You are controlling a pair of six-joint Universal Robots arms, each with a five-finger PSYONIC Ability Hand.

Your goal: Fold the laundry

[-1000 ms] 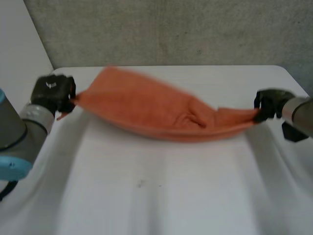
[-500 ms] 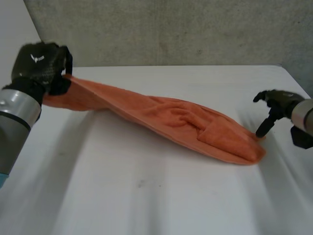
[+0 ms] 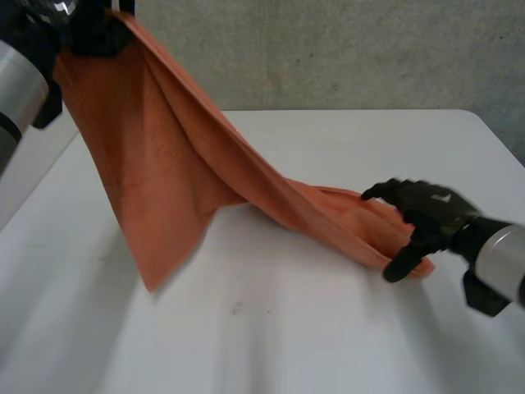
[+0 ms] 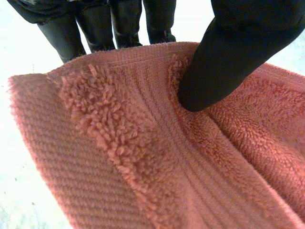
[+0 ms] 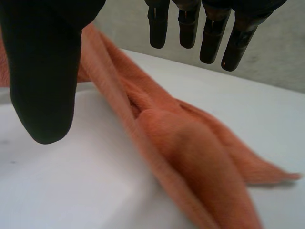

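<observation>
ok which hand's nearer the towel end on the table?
Right. The right hand hangs open over that towel end; the left hand pinches the opposite end, raised high.

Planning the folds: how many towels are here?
1. The orange towel: one end pinched high in the left hand, the other lying on the table under the open right hand. None seems hidden.

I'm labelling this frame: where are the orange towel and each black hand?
orange terry towel (image 3: 164,180): head view, on its hanging sheet.
black left hand (image 4: 224,57): left wrist view, on the thumb pressing the towel.
black right hand (image 3: 431,209): head view, on its back.
</observation>
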